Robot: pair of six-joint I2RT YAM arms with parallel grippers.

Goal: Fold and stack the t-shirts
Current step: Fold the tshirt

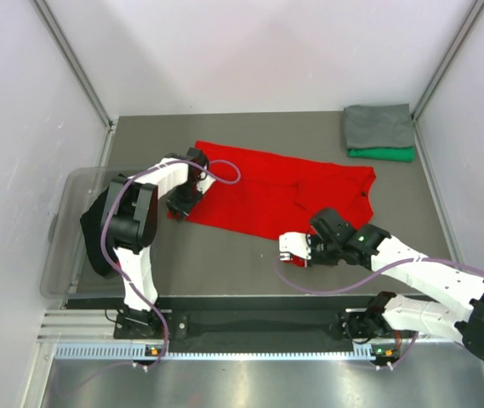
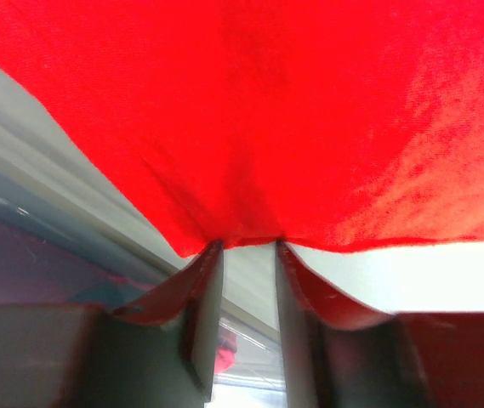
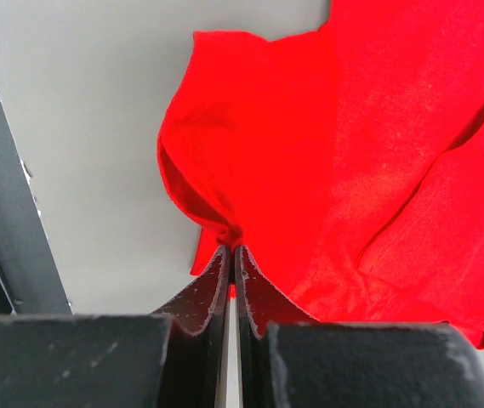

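red t-shirt (image 1: 267, 191) short of table's (image 1: 224, 265) near edge | left gripper (image 2: 248, 245) parted at its left edge | right gripper (image 3: 233, 252) pinching near hem | plastic tub (image 1: 58, 248) contents unclear

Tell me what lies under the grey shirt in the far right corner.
A green shirt lies under the grey shirt; only its near edge shows. The rest is covered, so anything beneath cannot be seen.
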